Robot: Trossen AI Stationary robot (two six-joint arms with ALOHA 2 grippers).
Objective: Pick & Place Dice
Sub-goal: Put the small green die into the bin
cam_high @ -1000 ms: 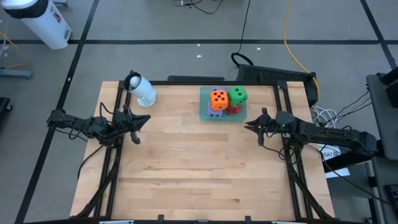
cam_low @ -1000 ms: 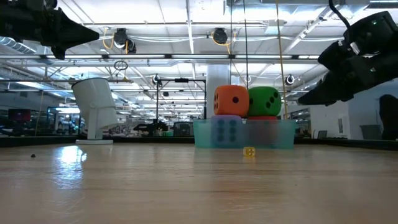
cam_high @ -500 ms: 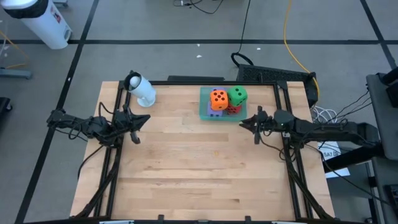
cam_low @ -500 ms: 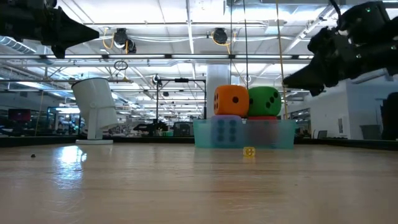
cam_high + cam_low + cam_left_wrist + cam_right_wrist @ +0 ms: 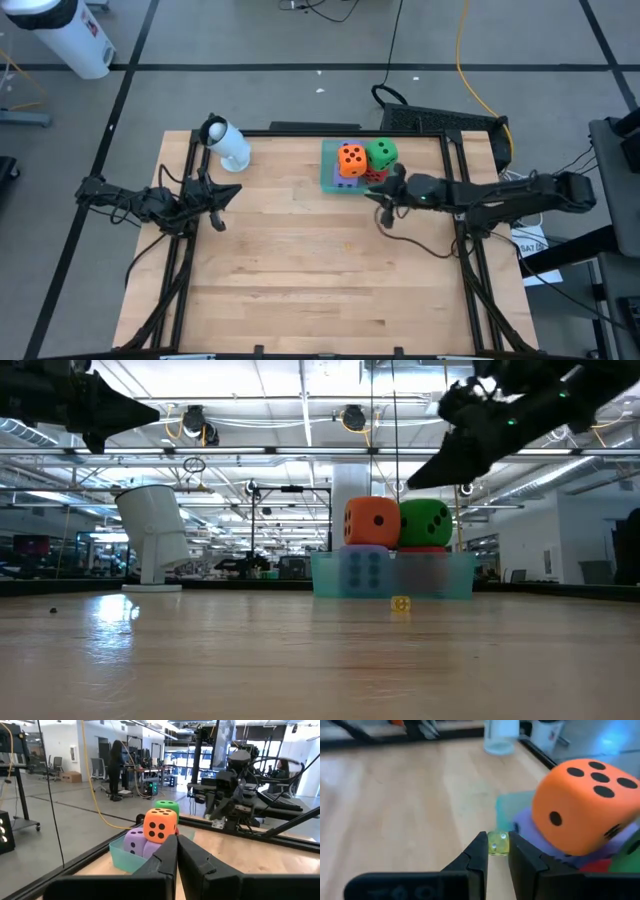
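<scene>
Wooden table point(image 5: 300, 260), industrial hall beyond

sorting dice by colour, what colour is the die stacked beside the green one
Orange with dark pips, clearest in the left wrist view.

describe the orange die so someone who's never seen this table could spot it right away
Start at the translucent teal tray by the far edge of the wooden table, where the big dice are piled. The orange die sits on top of a purple die, on the pile's left side next to the green die. It is the only orange cube, with dark pips.
</scene>
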